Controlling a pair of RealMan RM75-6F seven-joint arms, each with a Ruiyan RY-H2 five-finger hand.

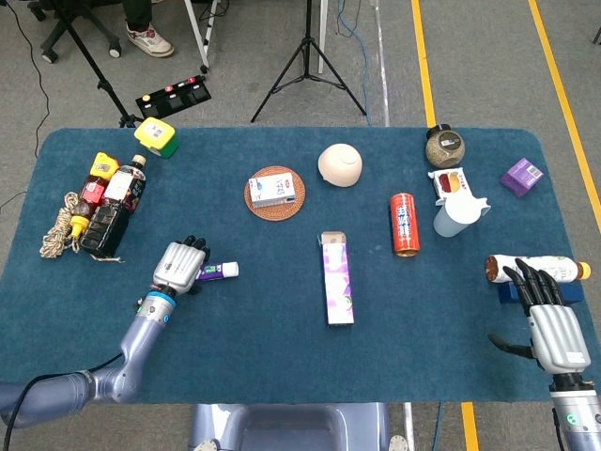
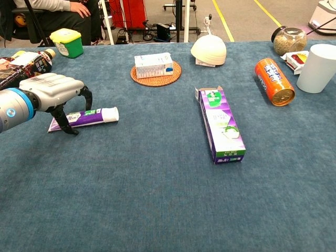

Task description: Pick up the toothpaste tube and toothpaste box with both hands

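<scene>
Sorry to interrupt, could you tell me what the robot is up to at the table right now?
It is starting on the toothpaste tube and toothpaste box. The left robot hand arches over the tube's crimped end, fingers curled down either side, but the tube lies flat on the blue table, not lifted. The right robot hand hovers open at the table's right edge, far from the box, which lies untouched in the middle.

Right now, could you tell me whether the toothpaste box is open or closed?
Open: the toothpaste box lies flat with its far end flap raised.
</scene>
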